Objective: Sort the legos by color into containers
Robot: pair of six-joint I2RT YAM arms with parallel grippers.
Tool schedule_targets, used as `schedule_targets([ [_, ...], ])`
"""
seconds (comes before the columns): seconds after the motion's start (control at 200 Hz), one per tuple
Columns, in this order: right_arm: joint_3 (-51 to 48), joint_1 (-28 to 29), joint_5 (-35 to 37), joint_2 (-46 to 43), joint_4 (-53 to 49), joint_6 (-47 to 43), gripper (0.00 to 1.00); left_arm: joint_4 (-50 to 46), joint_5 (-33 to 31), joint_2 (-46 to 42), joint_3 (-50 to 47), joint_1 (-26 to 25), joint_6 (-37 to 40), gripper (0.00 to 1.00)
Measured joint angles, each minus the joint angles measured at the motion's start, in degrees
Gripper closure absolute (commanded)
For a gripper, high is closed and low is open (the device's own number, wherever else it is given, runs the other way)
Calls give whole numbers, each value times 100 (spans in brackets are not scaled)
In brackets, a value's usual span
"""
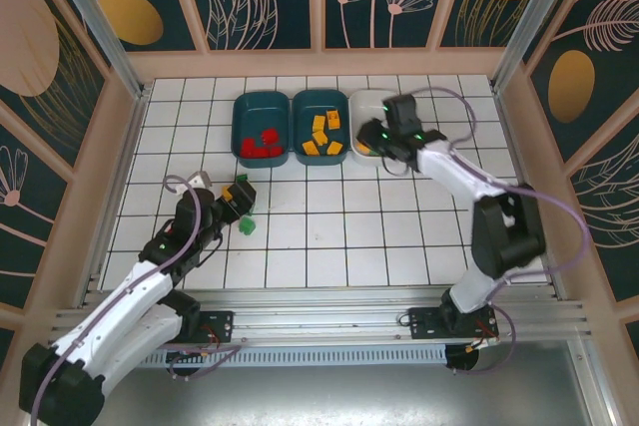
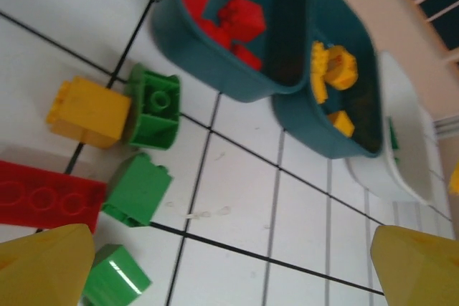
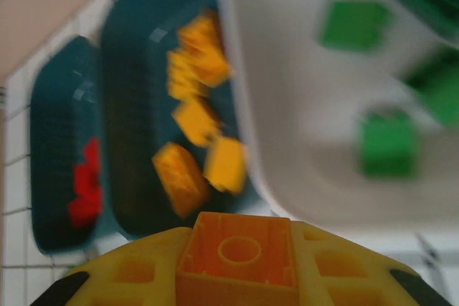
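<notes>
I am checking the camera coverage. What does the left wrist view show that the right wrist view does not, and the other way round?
Left wrist view, not the right: loose pieces on the tiles, namely one yellow brick, three green bricks and one long red brick, plus the open left pincer. Right wrist view, not the left: an orange brick held in the right pincer. Both: the red-filled teal tray, the yellow-filled teal tray and the white tray.
</notes>
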Motion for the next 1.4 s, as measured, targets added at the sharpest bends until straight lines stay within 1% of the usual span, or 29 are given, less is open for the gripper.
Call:
schedule_targets([
  [0.085,815,195,136,739,59,-74,72,55,234,439,-190,179,-162,2],
  [0.16,1550,286,210,1399,44,-170,68,50,345,619,-404,269,-293,1],
  [0.185,1790,310,225,1611,7,-214,65,48,387,634,-472,284,-341,2],
  [0.275,2509,365,282,2227,-177,-339,47,50,525,658,-592,286,-424,8],
  [0.34,2796,389,332,2461,-337,-424,42,87,573,717,-590,286,-411,12],
  [0.495,2848,404,348,2485,-525,-625,39,98,682,1200,-553,286,-190,16],
  [0.581,2494,404,387,2232,-444,-702,38,92,715,1668,-463,269,-35,16],
  [0.676,1657,402,389,1598,-282,-734,37,-81,579,2122,-98,96,140,15],
  [0.786,531,380,363,686,-11,-730,37,-299,208,2776,396,-289,369,15],
  [0.866,-186,348,308,109,184,-728,37,-481,-55,3108,647,-448,498,17],
  [0.941,-754,304,293,-304,299,-721,37,-660,-236,3327,800,-520,597,23],
  [1.001,-1156,267,286,-557,376,-710,37,-796,-358,3464,901,-557,708,30],
  [1.116,-1725,192,282,-931,404,-708,38,-1043,-535,3685,1067,-601,883,36],
  [1.151,-1823,175,282,-1005,411,-710,38,-1121,-579,3759,1130,-623,940,40],
  [1.276,-2033,98,280,-1228,409,-710,38,-1279,-686,4035,1421,-697,1165,59],
  [1.401,-2081,20,282,-1394,417,-713,39,-1325,-876,4227,1620,-850,1327,67],
])
